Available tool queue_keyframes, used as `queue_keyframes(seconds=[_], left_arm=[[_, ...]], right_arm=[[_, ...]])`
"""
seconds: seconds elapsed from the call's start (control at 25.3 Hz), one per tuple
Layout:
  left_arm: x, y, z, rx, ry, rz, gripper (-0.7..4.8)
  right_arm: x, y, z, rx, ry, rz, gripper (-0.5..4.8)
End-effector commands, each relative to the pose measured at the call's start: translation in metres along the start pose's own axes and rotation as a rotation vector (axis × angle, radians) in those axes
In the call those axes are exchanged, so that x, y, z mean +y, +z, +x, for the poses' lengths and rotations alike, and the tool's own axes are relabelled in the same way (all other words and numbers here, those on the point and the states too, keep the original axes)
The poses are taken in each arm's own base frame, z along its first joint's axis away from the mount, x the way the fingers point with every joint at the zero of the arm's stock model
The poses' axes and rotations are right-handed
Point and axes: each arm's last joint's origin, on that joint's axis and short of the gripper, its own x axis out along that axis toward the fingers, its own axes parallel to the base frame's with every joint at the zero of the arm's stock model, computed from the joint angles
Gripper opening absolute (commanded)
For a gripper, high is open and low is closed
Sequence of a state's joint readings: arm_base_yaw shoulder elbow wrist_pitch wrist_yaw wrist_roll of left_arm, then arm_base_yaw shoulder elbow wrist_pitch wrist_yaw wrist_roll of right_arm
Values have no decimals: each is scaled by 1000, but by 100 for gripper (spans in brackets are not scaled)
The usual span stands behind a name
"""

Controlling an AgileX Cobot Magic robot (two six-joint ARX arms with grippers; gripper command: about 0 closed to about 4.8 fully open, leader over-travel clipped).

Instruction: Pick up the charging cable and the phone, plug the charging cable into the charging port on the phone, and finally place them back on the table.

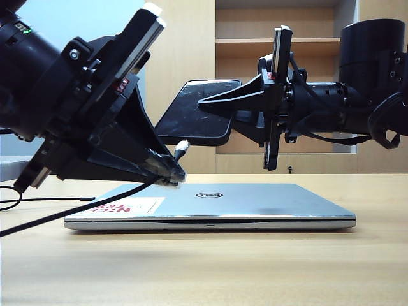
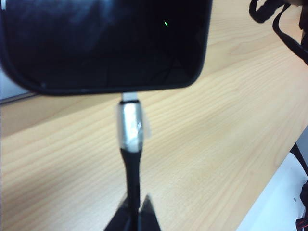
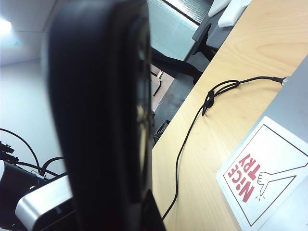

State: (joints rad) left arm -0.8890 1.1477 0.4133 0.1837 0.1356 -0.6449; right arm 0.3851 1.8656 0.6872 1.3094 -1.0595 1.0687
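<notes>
both things are already up in the air above the closed silver laptop with the red-lettered sticker (image 1: 210, 204), so the picking up looks done. the left gripper (image 1: 171, 172) hangs by the left half of the laptop's near edge, its fingers (image 2: 147, 211) clenched on the long thin black charging cable (image 2: 131, 163) just behind the small silver plug. the right gripper (image 1: 210, 105) is higher above the laptop, fingers squeezed on the slim black phone with the shiny dark screen (image 1: 194, 121), holding it tilted. what is left, i think, is pushing the plug all the way in and then setting both back down on the pale wood-grain desk (image 1: 204, 268). the outside camera shows the plug near the phone's short edge, but not if it is in. the left wrist camera shows the plug's tip right at that edge, where the charging port (image 2: 129, 92) sits, maybe just starting to go in. the right wrist camera shows mostly the phone's blurry dark side, and the rest of the thin black charging cable lying on the desk beside the laptop.
</notes>
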Motion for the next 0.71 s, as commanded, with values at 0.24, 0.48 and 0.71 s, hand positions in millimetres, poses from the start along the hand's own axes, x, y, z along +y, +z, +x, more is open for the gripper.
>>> queue_keyframes(seconds=[0.24,0.48,0.71], left_arm=[[-4,5,-1,-45,-25,17,-8],[-4,5,-1,-45,-25,16,-8],[-4,5,-1,-44,-25,16,174]], right_arm=[[6,0,2,62,52,2,-5],[6,0,2,72,54,28,-5],[6,3,1,14,37,2,-5]])
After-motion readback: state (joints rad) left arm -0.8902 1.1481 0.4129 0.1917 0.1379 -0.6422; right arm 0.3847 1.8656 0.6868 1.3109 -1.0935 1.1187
